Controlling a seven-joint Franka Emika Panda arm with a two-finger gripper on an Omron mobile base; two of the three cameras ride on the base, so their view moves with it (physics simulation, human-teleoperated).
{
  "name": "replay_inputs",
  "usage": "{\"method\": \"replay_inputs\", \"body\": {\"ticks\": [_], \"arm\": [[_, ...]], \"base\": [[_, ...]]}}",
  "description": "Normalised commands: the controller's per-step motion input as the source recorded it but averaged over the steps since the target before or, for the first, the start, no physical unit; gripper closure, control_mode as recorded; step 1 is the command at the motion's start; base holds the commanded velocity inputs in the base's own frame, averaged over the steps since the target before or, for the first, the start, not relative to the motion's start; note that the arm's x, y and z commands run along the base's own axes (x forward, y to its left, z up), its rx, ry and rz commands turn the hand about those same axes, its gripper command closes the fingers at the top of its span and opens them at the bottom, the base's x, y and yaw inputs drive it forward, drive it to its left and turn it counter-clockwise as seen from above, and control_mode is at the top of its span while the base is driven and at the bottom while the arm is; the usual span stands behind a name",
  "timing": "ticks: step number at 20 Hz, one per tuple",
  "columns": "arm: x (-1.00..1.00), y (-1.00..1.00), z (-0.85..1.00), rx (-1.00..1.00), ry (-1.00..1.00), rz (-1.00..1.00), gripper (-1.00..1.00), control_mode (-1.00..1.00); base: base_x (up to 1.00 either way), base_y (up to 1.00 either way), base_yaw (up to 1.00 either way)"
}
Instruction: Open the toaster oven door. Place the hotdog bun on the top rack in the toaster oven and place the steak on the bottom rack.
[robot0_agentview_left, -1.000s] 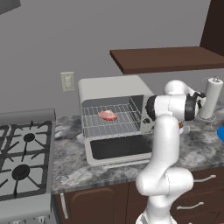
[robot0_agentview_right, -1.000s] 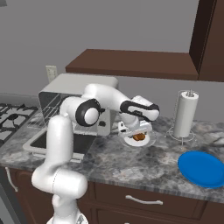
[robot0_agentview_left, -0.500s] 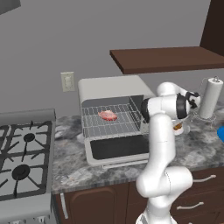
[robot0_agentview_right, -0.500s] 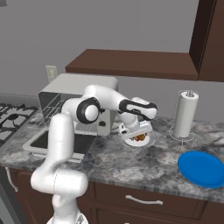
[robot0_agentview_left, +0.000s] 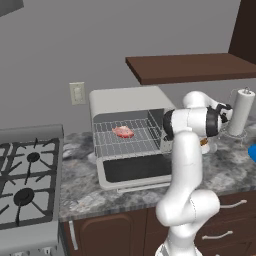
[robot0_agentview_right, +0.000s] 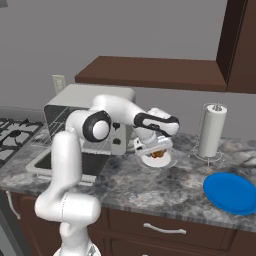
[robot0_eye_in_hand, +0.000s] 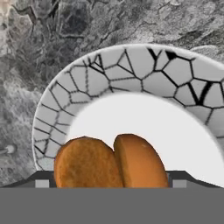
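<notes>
Since a second ago the white arm's hand has come down and is now rising slightly from the white shallow dish (robot0_agentview_right: 161, 161) with the cracked grey rim, and its jaws have narrowed slightly but stand spread wide, one on each side of the tan hotdog bun, gripping it. The gripper (robot0_agentview_right: 152, 148) hangs low over that dish, which sits on the speckled grey stone tabletop (robot0_agentview_right: 150, 185) just right of the boxy white-grey toaster oven (robot0_agentview_left: 131, 102). In the hand view the bun is held just above the dish's smooth white middle. The toaster oven door (robot0_agentview_left: 136, 169), a flap with a dark glass window, lies dropped flat toward the near side. The pink-red oval steak (robot0_agentview_left: 123, 132) rests on a silver wire rack (robot0_agentview_left: 131, 138) inside; which rack I cannot tell. A white paper towel roll (robot0_agentview_right: 210, 131) stands on the far right, with a round blue plate (robot0_agentview_right: 231, 192) nearer. A black-grated stove (robot0_agentview_left: 25, 172) sits left.
</notes>
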Motion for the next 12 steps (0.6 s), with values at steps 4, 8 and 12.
{"method": "replay_inputs", "body": {"ticks": [4, 8, 12], "arm": [[-0.24, -0.23, 0.78, 0.18, 0.01, 0.0, 1.0, -1.0], [-0.32, -0.22, 0.8, 0.09, 0.03, 0.01, 1.0, -1.0], [-0.37, -0.08, 0.78, 0.09, 0.04, 0.06, 1.0, -1.0]], "base": [[0.0, 0.0, 0.0], [0.0, 0.0, 0.0], [0.0, 0.0, 0.0]]}}
